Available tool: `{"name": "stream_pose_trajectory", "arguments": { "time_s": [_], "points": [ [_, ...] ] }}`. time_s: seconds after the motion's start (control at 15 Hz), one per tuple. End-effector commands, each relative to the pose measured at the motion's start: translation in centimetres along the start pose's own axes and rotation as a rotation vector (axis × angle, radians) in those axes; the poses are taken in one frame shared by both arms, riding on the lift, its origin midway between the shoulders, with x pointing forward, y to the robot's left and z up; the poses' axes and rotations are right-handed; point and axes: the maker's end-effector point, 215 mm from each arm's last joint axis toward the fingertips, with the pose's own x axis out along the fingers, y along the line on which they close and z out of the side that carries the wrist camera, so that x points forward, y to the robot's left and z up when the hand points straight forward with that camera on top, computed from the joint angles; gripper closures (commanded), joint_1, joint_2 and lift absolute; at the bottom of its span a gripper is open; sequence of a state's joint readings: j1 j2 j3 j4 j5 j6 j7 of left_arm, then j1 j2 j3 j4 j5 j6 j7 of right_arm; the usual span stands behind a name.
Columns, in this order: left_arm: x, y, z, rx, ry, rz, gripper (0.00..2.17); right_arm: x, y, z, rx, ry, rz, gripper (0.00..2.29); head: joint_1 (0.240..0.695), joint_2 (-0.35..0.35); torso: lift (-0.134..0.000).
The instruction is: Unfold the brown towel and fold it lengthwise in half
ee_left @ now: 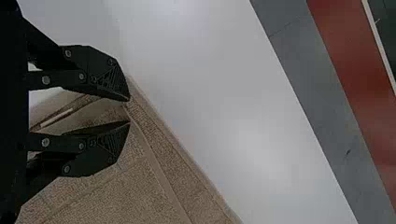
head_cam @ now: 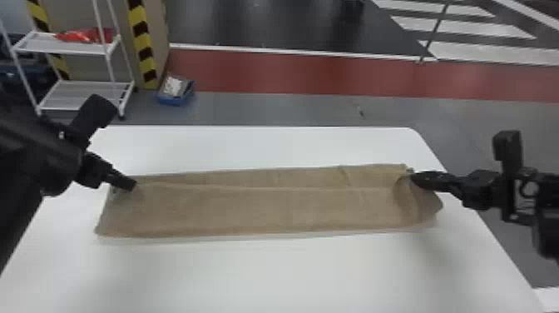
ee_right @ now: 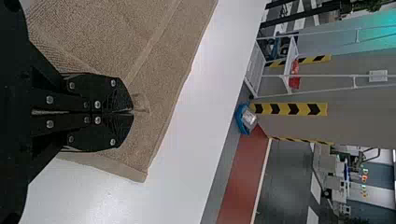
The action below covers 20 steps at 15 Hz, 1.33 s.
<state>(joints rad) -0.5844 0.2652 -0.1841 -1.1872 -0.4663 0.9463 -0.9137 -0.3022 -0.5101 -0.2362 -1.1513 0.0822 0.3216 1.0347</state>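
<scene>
your left hand (head_cam: 131, 185) is at the far left corner of the brown towel (head_cam: 258, 210), and its two fingers stand apart, with towel cloth showing in the gap between them in the left wrist view. your right hand (head_cam: 414, 180) is at the towel's far right part, closed, with a small pinch of the cloth between its fingertips.

the towel lies as a long band across the white surface (head_cam: 291, 272), running left to right. you can see its upper layer's edge running just short of the far edge, so a narrow strip of the layer below shows along that side. at the right end the cloth is rumpled near your right hand, with a rounded bulge toward the side.

beyond the surface you have a white shelf rack (head_cam: 72, 49) on the left, and a blue bin (head_cam: 174, 100) on the floor beside it.
</scene>
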Motion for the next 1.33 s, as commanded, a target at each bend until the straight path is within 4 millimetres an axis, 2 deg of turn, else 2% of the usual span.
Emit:
{"name": "stream_pose_trajectory", "arguments": {
  "time_s": [0.0, 0.13, 0.33, 0.6, 0.87, 0.93, 1.0, 1.07, 1.27],
  "points": [
    [-0.1, 0.1, -0.1, -0.004, -0.002, -0.002, 1.25, -0.1, -0.1, 0.0, 0.001, 0.0, -0.003, 1.33, 0.695, -0.139, -0.123],
    [-0.4, -0.1, 0.0, -0.003, -0.013, -0.015, 1.25, -0.2, -0.3, 0.1, 0.002, -0.004, -0.006, 1.33, 0.695, -0.139, -0.123],
    [-2.4, 0.1, 0.9, -0.013, -0.074, -0.05, 1.25, -0.5, -0.8, 0.8, 0.001, -0.015, -0.015, 1.33, 0.695, -0.144, -0.123],
    [-4.6, 1.5, 0.6, -0.038, -0.122, -0.053, 1.25, -0.8, -1.2, 0.9, 0.004, -0.021, -0.026, 1.33, 0.695, -0.143, -0.123],
    [-4.8, 2.9, 0.2, -0.045, -0.11, -0.013, 1.25, -0.6, -2.3, 2.6, -0.001, -0.024, -0.05, 1.33, 0.695, -0.128, -0.123],
    [-4.7, 3.3, 0.0, -0.048, -0.106, 0.002, 1.33, -0.4, -2.3, 2.6, 0.002, -0.015, -0.048, 1.33, 0.695, -0.125, -0.123],
    [-4.6, 3.6, -0.1, -0.049, -0.104, 0.017, 1.55, -0.3, -2.4, 2.7, 0.008, -0.011, -0.049, 1.33, 0.695, -0.119, -0.123],
    [-4.6, 4.0, 0.0, -0.053, -0.109, 0.028, 1.64, -0.3, -2.6, 2.8, 0.015, -0.012, -0.05, 1.33, 0.695, -0.116, -0.123],
    [-4.8, 4.3, -0.1, -0.062, -0.11, 0.032, 1.64, -0.1, -3.0, 2.4, 0.028, -0.004, -0.059, 1.33, 0.695, -0.109, -0.123]
  ]
}}
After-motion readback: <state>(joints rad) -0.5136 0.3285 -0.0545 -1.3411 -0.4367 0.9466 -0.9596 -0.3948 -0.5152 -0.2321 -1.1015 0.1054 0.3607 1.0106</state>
